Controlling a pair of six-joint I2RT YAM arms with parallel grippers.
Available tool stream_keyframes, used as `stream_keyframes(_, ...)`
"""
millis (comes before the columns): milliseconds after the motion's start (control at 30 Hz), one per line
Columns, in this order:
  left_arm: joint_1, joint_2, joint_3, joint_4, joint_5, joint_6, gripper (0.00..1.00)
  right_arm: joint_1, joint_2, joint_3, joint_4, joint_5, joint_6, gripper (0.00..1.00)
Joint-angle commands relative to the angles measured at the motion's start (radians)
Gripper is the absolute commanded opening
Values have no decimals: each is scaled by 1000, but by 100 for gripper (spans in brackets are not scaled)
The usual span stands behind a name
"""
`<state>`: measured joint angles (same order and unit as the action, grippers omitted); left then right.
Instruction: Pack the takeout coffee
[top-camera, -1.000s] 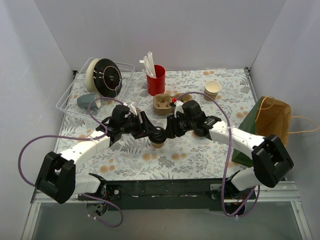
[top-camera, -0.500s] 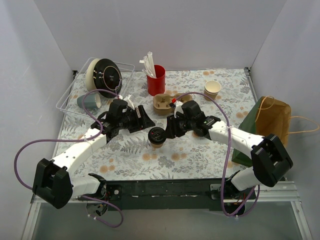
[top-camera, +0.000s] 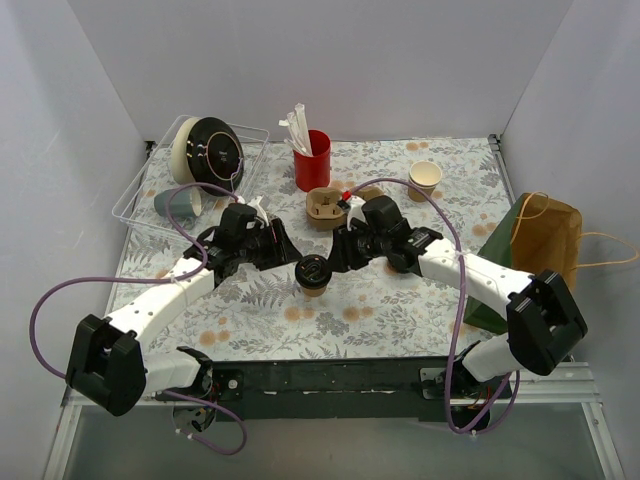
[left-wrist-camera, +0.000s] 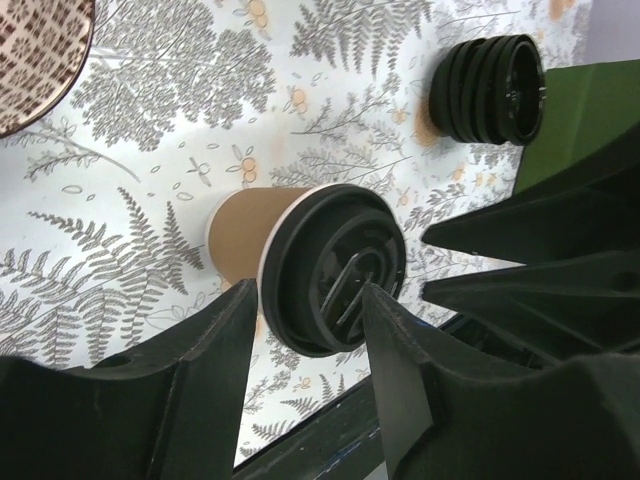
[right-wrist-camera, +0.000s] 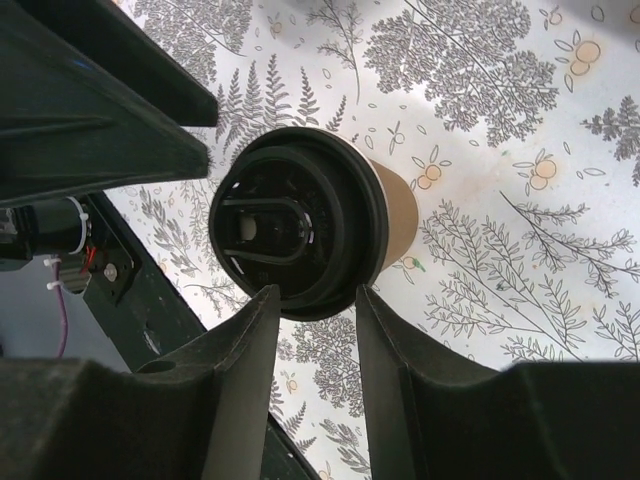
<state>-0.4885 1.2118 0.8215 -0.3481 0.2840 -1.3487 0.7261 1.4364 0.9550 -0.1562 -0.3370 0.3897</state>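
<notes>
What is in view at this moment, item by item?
coffee cup: one, brown with a black lid, table centre
paper cup: one, tan, no lid, far right
red cup: one, holding white sticks, far centre
cup carrier: one, brown cardboard, just nearer than the red cup
spare lids: one stack, black, right of the coffee cup
rack: one, clear wire, far left
plates: two, black and cream, upright in the rack
mug: one, grey-blue, rack's near end
paper bag: one, green, brown inside, right edge
left gripper: open, left of the coffee cup
right gripper: open, right of it
</notes>
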Motion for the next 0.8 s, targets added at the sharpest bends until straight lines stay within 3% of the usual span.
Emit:
stream_keyframes(0,-4,-31,-41,-8,-26,10,45,29,-30,76,0,26,-11,43)
stream_keyframes(100,-4,-23,-50,-6,-23,10,44,50,-5,102,-9,33,-21,39)
stream_keyframes(367,-4,-14,-74,15,-5,2,43,82,44,148,-48,124,-63,41)
stream_keyframes(767,-4,12,-113,47,7,-7,41,121,105,102,4,125,-55,34)
